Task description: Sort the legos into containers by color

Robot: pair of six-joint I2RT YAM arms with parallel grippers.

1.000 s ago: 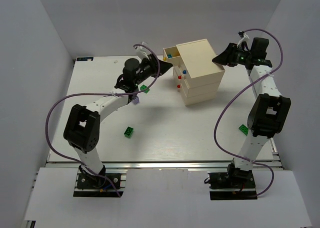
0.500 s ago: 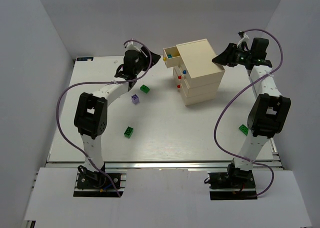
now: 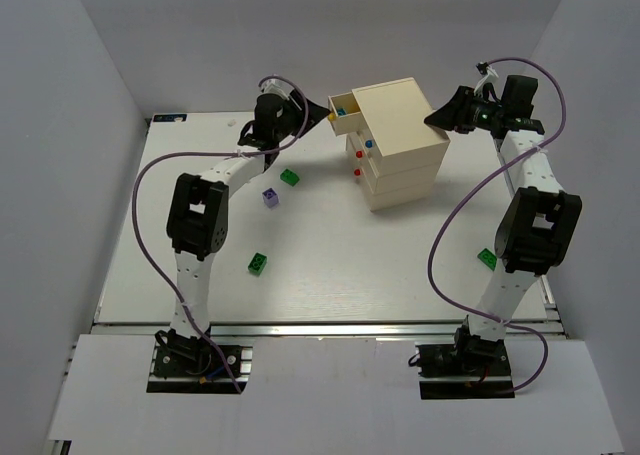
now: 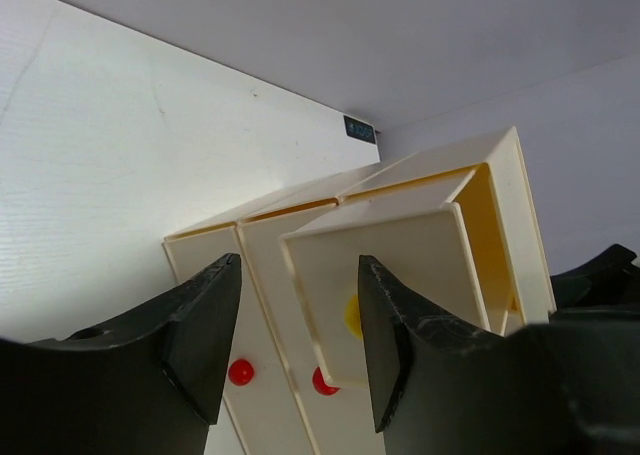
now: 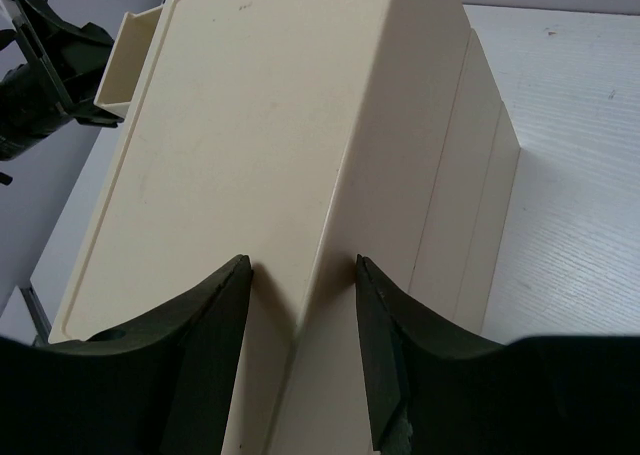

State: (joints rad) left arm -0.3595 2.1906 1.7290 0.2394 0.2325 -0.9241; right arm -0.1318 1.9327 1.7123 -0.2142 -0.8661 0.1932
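Left gripper (image 4: pixel 297 275) hangs with fingers spread and empty, the pulled-out top drawer (image 4: pixel 400 255) right ahead of its tips. Right gripper (image 5: pixel 300 270), fingers apart, straddles the chest's (image 5: pixel 230 125) rear corner. A green brick (image 3: pixel 290 177) and a purple brick (image 3: pixel 269 197) lie back toward the left arm's base.

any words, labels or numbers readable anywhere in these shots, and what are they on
Small dark sticker at the far edge of the table: it carries a few light characters, too blurred to read in the left wrist view and too small to read in the top view.
Chest: no writing visible on its top, sides or drawer fronts.
No other text shows in any view.
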